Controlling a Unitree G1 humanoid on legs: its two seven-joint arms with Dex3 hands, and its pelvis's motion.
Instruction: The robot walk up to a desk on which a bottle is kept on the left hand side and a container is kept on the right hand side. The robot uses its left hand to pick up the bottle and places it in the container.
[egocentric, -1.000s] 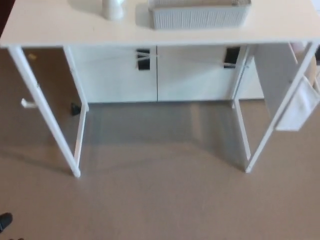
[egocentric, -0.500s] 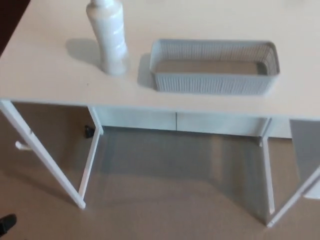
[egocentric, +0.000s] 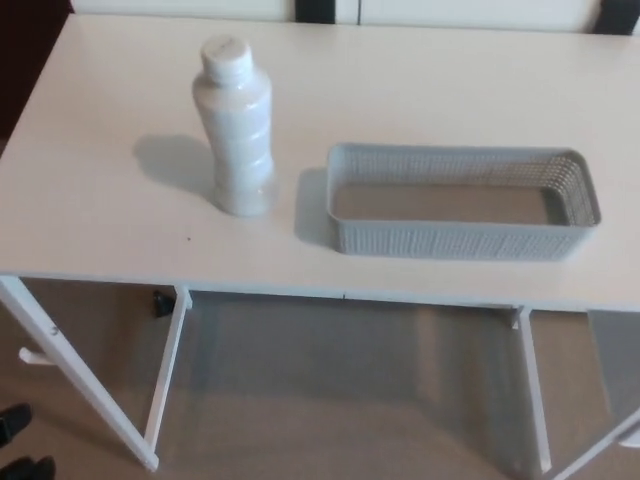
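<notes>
Approaching: the desk (egocentric: 90, 230) is now seen from closer, its top shown from front to back.
Bottle (egocentric: 236, 128): stood upright, left of centre.
Container (egocentric: 462, 205): empty, near front edge, right.
Hands: left just in view, open; right not shown, its finger state cannot be told.

Evenly and softly lit, slightly hazy; mild blur throughout, no hard glare; soft shadows cast leftward from the bottle (egocentric: 236, 125) and the container (egocentric: 462, 201) onto the pale desk (egocentric: 90, 220); dimmer below on the floor (egocentric: 350, 400).
</notes>
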